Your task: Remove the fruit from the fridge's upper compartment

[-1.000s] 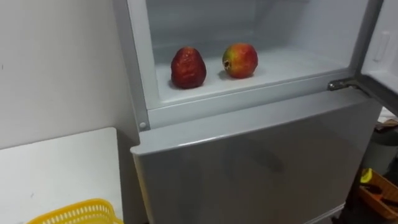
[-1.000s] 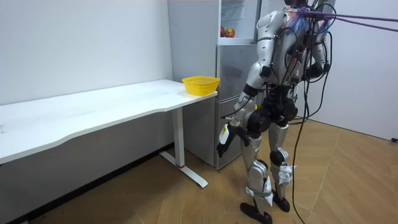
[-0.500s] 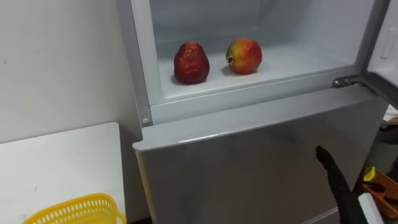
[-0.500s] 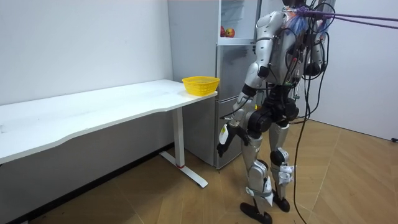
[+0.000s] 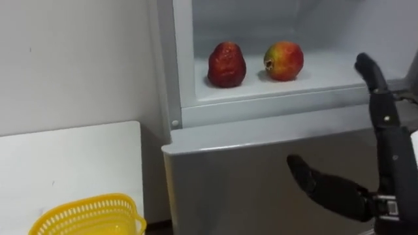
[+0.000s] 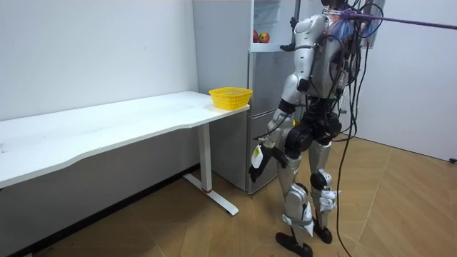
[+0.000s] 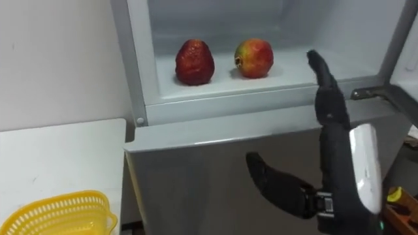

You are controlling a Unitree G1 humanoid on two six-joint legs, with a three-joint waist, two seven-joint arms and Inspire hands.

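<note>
- Fridge (image 5: 248,170): grey, three compartments. The two lower doors are closed and the upper compartment stands open, with its white shelf (image 5: 326,70) in view.
- Dark red fruit (image 5: 226,64): the task's thing, upright on the upper shelf towards its left side, near the front lip. No hand holds it.
- Apple (image 5: 283,61): red and yellow, on the same shelf just right of the dark red fruit, with a small gap between the two.
- Right hand (image 7: 333,150): held up in front of the fridge with its fingers straight and together and the thumb spread wide to the left, gripping nothing. The fingertips reach shelf height, right of the apple and clear of it. Whether they are past the front lip cannot be told.
- Left hand (image 6: 257,163): hangs low beside the thigh in the room view. Whether it is open or closed cannot be told.
- Basket (image 5: 85,215): yellow plastic mesh, on the end of the tabletop nearest the fridge.
- Tabletop (image 5: 65,163): white, set against the wall, its end just beside the fridge's left side.
- Robot: stands upright on the wooden floor (image 6: 400,207), facing the fridge at close range, near the tabletop's end.
</note>
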